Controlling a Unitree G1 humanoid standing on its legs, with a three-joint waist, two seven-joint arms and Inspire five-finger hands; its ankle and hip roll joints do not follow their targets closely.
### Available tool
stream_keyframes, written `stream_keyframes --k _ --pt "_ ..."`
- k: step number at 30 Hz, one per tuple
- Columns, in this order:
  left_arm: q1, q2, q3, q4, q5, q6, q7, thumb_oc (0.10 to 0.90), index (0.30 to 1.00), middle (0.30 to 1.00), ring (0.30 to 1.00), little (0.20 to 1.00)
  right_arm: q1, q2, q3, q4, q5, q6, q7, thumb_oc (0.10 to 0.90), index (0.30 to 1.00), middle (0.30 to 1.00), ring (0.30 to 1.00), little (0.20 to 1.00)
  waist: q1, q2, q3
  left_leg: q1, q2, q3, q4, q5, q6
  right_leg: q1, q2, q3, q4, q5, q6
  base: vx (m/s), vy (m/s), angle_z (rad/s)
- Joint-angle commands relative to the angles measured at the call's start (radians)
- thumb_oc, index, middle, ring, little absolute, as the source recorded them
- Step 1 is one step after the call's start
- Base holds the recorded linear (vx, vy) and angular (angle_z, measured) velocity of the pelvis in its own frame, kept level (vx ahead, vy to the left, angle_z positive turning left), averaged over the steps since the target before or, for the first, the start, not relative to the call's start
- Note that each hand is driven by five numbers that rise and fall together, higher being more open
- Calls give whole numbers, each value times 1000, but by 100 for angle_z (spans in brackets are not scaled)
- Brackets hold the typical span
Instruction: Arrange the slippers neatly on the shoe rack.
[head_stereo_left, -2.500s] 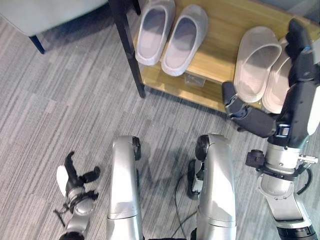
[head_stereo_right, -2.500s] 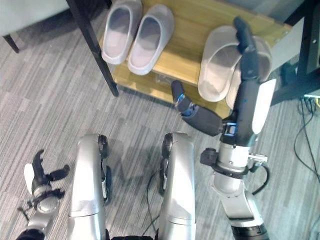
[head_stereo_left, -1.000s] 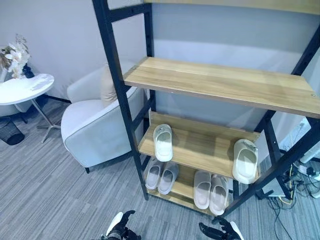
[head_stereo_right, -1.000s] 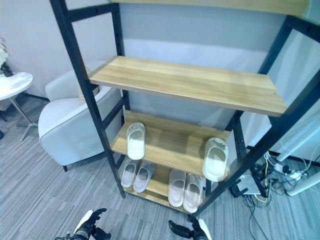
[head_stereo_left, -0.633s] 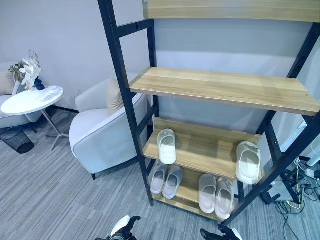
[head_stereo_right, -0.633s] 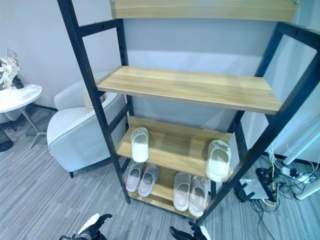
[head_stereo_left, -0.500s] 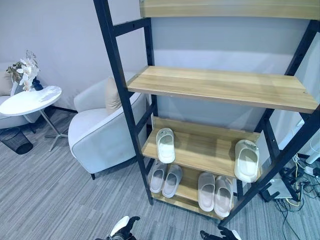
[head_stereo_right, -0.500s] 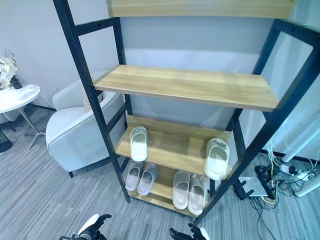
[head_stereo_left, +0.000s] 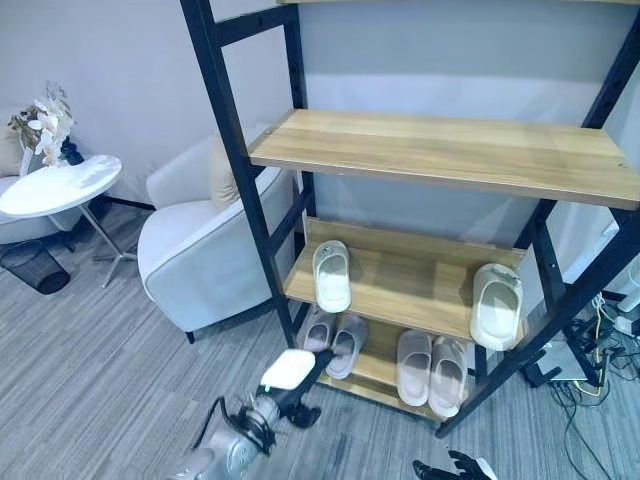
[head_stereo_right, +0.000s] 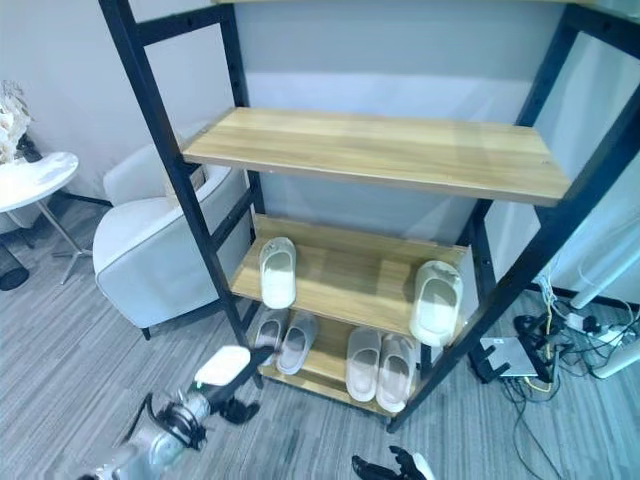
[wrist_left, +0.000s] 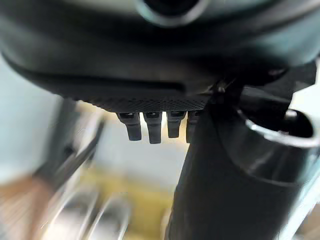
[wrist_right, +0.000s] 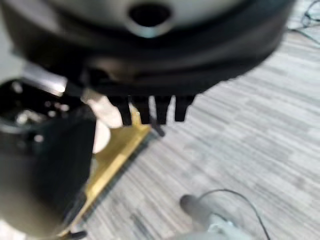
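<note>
Left hand (head_stereo_left: 285, 380): raised, fingers straight, empty. Beyond it, lone slipper (head_stereo_left: 331, 276) at the middle shelf's near end; its mate (head_stereo_left: 496, 305) at the far end. We judge: grip one, slide it beside the other. Right hand (head_stereo_left: 455, 468): low, relaxed, empty.

Matt wooden shelves (head_stereo_left: 440, 155), black metal frame (head_stereo_left: 235, 160)

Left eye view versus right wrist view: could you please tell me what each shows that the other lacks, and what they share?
The left eye view adds the armchair, round side table, the left hand before the rack, two single slippers on the middle shelf and two pairs below. The right wrist view adds the right hand up close, fingers straight. Both share the bottom shelf, carpet and right hand.
</note>
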Motion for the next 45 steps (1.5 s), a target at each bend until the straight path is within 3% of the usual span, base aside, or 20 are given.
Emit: stream_keyframes --k 1,4,10,13,22,37,45 --pt "-60 83 74 -93 50 -60 3 800 900 900 900 900 -56 18 -3 -17 -23 -27 -21 800 900 900 900 900 9 -79 -17 -38 -71 -3 3 -67 16 35 -54 -30 12 -97 97 0 0 0" --pt "-36 103 133 -217 26 -94 11 800 900 900 900 900 -31 32 -6 -12 -25 -21 -15 800 900 900 900 900 3 -76 -20 -31 -72 2 3 -72 16 38 -55 -30 12 -98 97 0 0 0" --pt "-96 90 129 -209 54 -88 68 800 900 900 900 900 -14 38 3 -4 -33 -18 -13 800 900 900 900 900 -12 -74 -25 -24 -72 9 3 -76 15 42 -55 -25 12 -100 97 0 0 0" --pt "-227 41 105 -104 77 -21 134 800 900 900 900 900 -1 38 -9 -2 -4 -14 -17 800 900 900 900 900 -38 -68 -22 -27 -72 13 3 -74 15 37 -54 -23 12 -97 98 13 -10 -1" --pt "-462 48 76 47 158 98 216 800 900 900 900 900 31 30 -43 12 32 -11 -34 800 900 900 900 900 -77 -44 -7 -62 -69 32 3 -65 16 -13 -51 1 12 -80 100 1 -13 -8" --pt "-760 60 -4 322 161 219 277 800 900 900 900 900 17 -9 -91 29 109 -14 -62 800 900 900 900 900 -162 33 -6 -191 -78 74 3 -39 11 -163 -56 46 12 -48 103 -2 -5 -11" --pt "-930 91 -60 501 151 294 322 800 900 900 900 900 -15 -13 -71 15 128 -30 -84 800 900 900 900 900 -172 42 -5 -269 -75 86 3 -18 8 -250 -57 63 12 -22 104 2 -11 -11"
